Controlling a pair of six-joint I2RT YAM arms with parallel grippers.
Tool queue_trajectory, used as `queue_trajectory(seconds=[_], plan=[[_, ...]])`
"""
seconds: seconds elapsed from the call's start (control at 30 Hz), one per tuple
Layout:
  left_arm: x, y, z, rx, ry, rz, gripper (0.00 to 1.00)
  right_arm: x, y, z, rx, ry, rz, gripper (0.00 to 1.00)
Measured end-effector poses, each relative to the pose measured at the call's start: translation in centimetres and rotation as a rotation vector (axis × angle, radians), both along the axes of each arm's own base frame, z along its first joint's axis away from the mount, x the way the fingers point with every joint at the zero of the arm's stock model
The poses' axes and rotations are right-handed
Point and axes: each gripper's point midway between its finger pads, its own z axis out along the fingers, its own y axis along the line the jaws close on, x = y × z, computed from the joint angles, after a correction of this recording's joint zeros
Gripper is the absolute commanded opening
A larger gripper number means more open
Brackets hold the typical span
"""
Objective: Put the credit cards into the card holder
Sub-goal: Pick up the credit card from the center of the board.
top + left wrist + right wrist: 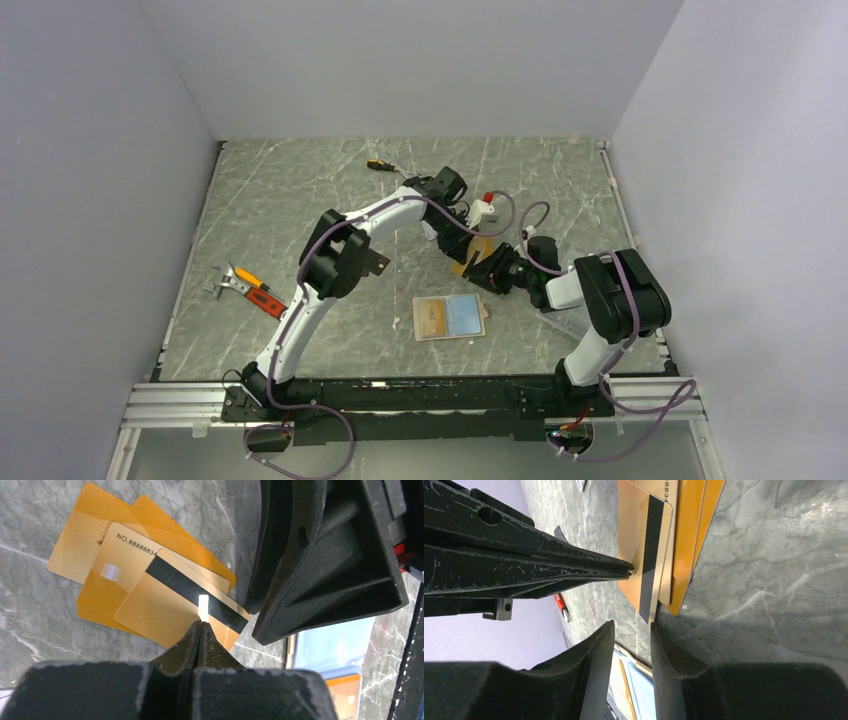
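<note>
On the table (300,200), the credit cards (100,555) lay in a fanned pile. The left gripper (201,625), pressed together, touched the top card (160,607) with its tip. The right gripper (633,627) stood spread just beside that card's edge. The card holder (450,317) lay open nearby.

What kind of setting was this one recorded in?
Probably a lab robot workcell, not a home or shop: plain white walls box in a grey marble-pattern table, with a cabled left arm and right arm bolted to an aluminium rail at its near edge.
</note>
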Motion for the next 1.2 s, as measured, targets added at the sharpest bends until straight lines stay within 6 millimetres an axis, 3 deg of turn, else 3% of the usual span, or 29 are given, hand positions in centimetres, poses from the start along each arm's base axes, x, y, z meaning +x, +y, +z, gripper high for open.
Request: queue_trajectory(seconds=[0.27, 0.6, 0.83, 1.2], plan=[[0.0, -0.1, 0.6, -0.023, 0.027, 0.016, 0.02, 0.0, 0.2, -0.1, 0.000, 0.005, -0.015, 0.36], [2.4, -1.4, 2.1, -0.067, -0.075, 0.046, 0.03, 0.0, 0.1, -0.1, -0.005, 0.009, -0.040, 0.35], [2.4, -1.7, 0.1, -0.005, -0.137, 0.028, 0.01, -0.1, -0.1, -0.1, 0.001, 0.006, -0.056, 0.39], [2.3, -2.1, -0.2, 0.012, -0.186, 0.004, 0.00, -0.8, -0.5, 0.2, -0.003, 0.004, -0.102, 0.42]])
